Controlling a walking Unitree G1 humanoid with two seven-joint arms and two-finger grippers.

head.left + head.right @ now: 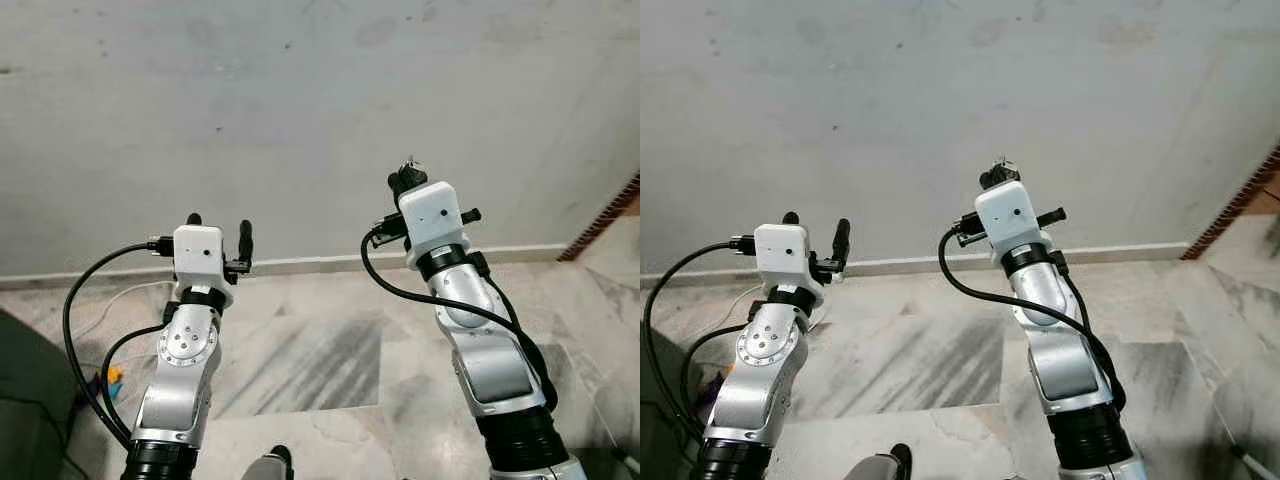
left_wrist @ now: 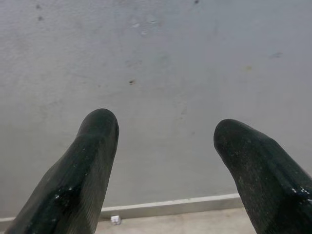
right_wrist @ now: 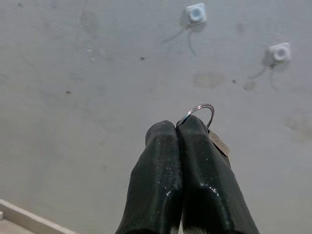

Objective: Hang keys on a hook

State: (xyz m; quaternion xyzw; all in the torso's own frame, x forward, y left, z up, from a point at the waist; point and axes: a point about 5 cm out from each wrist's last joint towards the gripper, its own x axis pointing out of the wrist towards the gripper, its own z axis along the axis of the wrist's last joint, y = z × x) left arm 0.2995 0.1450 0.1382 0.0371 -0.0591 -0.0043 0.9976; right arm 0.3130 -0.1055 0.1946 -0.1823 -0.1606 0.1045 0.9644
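Note:
My right gripper (image 3: 176,127) is shut on a key ring (image 3: 201,113); the silver ring sticks out past the fingertips and a small metal tag (image 3: 219,143) hangs beside one finger. In the right wrist view two white square hooks (image 3: 195,13) (image 3: 280,53) sit higher on the grey wall, apart from the ring. In the left eye view the right gripper (image 1: 406,172) is raised toward the wall with the keys (image 1: 409,162) at its tip. My left gripper (image 1: 220,228) is held lower, open with nothing between its fingers (image 2: 95,146).
A plain grey wall (image 1: 300,110) faces me, with a pale skirting strip (image 1: 300,264) along its foot. Marble floor tiles (image 1: 330,360) lie below. A brick edge (image 1: 605,215) shows at the far right. Cables and small coloured items (image 1: 110,380) lie on the floor at the left.

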